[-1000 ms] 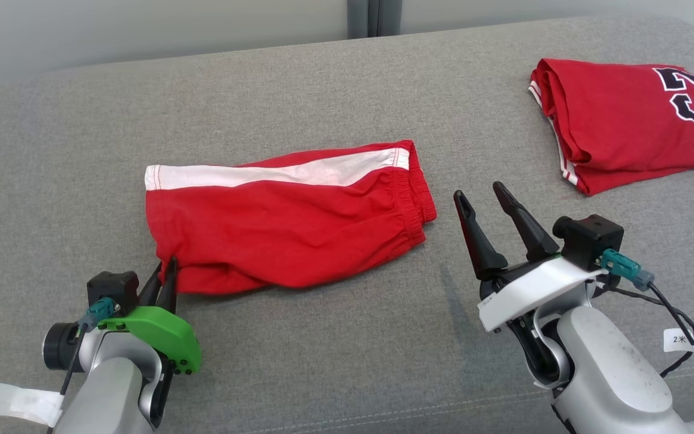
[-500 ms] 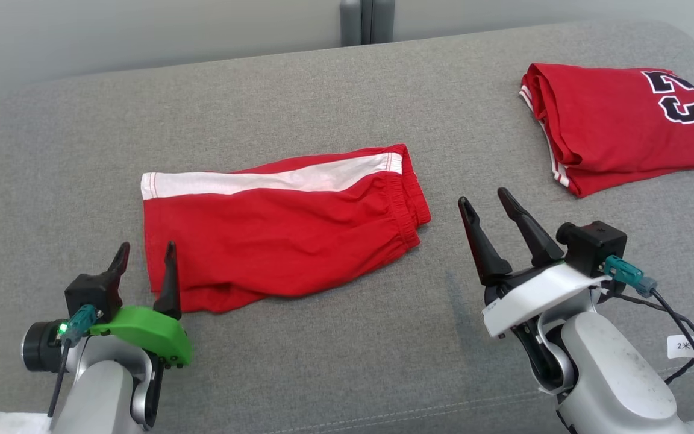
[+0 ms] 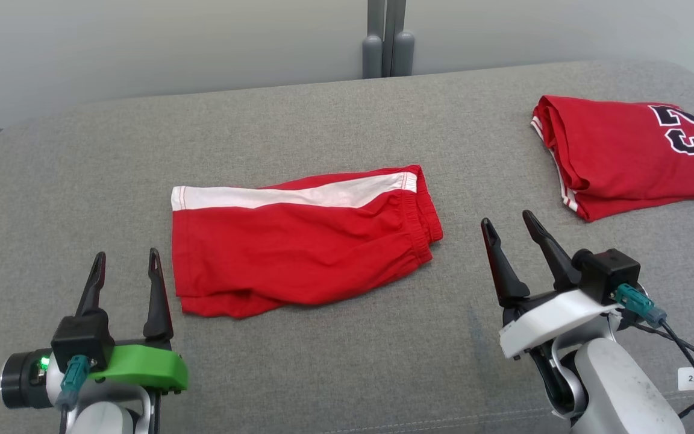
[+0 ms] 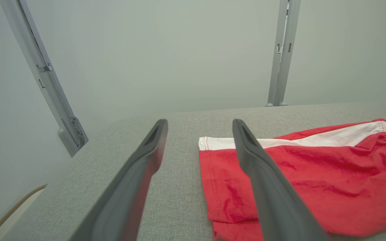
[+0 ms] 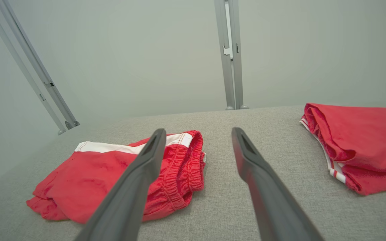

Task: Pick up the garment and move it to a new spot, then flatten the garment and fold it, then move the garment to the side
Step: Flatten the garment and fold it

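Red shorts [image 3: 299, 241] with a white side stripe lie folded flat on the grey cushion, waistband to the right. They also show in the left wrist view [image 4: 313, 180] and the right wrist view [image 5: 112, 177]. My left gripper [image 3: 125, 259] stands open just left of the shorts' lower left corner, apart from the cloth, with nothing between its fingers. To the right of the waistband my right gripper [image 3: 508, 224] is open and holds nothing.
A folded red jersey [image 3: 624, 150] with dark numerals lies at the back right of the grey cushion [image 3: 323, 120], also in the right wrist view [image 5: 364, 140]. A pale wall with a metal post [image 3: 386, 39] rises behind. The cushion's left edge [image 4: 39, 190] drops off beside my left gripper.
My left gripper let go of the shorts' lower left corner, opened and drew back toward me. The head camera shifted, so the whole scene sits lower. The right gripper stayed open.
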You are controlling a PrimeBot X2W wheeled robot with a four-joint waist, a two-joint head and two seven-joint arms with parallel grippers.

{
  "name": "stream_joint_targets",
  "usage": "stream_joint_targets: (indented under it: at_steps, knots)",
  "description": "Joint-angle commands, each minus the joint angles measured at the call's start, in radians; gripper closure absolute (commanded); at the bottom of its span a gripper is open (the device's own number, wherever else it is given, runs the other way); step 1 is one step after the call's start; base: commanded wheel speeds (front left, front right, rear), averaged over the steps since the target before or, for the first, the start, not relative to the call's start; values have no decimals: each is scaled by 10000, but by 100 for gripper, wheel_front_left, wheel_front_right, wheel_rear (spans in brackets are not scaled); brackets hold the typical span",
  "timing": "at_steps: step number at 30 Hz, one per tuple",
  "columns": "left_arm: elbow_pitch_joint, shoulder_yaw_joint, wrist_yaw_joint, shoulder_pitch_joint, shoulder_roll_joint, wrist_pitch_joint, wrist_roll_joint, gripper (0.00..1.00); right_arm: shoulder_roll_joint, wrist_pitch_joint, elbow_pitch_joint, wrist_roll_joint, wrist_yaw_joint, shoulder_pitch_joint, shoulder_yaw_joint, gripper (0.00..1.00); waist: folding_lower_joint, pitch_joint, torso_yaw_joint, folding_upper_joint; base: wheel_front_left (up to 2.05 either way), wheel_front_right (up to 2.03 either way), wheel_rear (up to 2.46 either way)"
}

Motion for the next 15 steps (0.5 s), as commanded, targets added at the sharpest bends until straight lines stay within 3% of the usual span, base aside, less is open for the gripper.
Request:
stream_joint_targets:
  at_steps: [1,9,15]
  knots:
    - [-165,94,73,253,-32,4,39,0,2,-32,-54,-136,-5,199,-74,0,0,-183,61,0,0,0,0]
    - [-818,456,241,1655,-219,4,42,0,173,-42,-244,-482,-5,1009,-612,0,0,-720,-20,0,0,0,0]
    - [-1055,434,88,2295,-122,4,204,0,212,-18,-466,-677,-5,1476,-974,0,0,-860,-3,0,0,0,0]
